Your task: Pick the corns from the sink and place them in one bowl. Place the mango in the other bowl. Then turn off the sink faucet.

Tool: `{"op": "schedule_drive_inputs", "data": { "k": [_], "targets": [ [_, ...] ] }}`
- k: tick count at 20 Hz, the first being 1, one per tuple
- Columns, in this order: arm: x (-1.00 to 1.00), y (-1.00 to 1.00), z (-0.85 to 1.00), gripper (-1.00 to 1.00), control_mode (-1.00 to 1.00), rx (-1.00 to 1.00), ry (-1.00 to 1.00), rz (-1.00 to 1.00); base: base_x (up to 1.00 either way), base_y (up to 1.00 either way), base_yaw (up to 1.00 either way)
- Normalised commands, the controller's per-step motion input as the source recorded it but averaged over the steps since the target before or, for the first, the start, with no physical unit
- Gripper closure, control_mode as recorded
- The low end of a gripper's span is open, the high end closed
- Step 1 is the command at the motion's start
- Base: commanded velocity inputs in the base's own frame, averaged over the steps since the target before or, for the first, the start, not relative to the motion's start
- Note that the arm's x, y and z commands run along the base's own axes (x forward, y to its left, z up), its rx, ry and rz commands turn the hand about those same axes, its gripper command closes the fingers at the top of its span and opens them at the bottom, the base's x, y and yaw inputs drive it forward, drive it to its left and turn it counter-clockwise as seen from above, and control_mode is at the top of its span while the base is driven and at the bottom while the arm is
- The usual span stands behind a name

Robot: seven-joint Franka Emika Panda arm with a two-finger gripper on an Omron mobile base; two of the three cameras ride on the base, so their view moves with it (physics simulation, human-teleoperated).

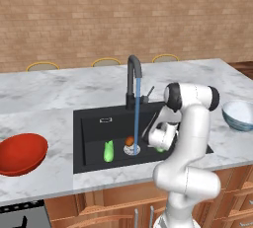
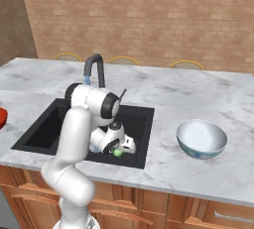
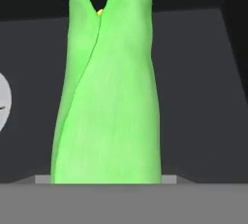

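Even, shadowless, soft rendered light

A white-grey marble counter (image 1: 49,103) carries the red bowl (image 1: 21,154), the pale bowl (image 2: 201,138) and the black sink (image 1: 94,128).

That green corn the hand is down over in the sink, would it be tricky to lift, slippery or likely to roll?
Probably manageable. The corn cob looks long and rounded, so a nudge might roll it on the flat floor of the sink. Its husk tapers toward the tip, so a grip near the wider middle seems safer. Water is running from the faucet, so it may be slick.
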Motion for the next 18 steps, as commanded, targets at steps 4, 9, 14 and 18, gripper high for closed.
{"op": "schedule_drive_inputs", "data": {
  "k": [4, 9, 14, 18],
  "targets": [
    [-0.03, 0.0, 0.88, 1.0, -1.0, 0.0, -0.01, 0.0, 0.0, 0.0, 0.0],
    [0.0, 0.0, 0.98, 1.0, -1.0, 0.0, 0.0, 0.0, 0.0, 0.0, 0.0],
    [0.0, 0.0, 1.0, 1.0, -1.0, 0.0, 0.0, 0.0, 0.0, 0.0, 0.0],
    [-0.16, -0.04, 0.92, 1.0, -1.0, 0.0, 0.0, 0.0, 0.0, 0.0, 0.0]
  ]
}}
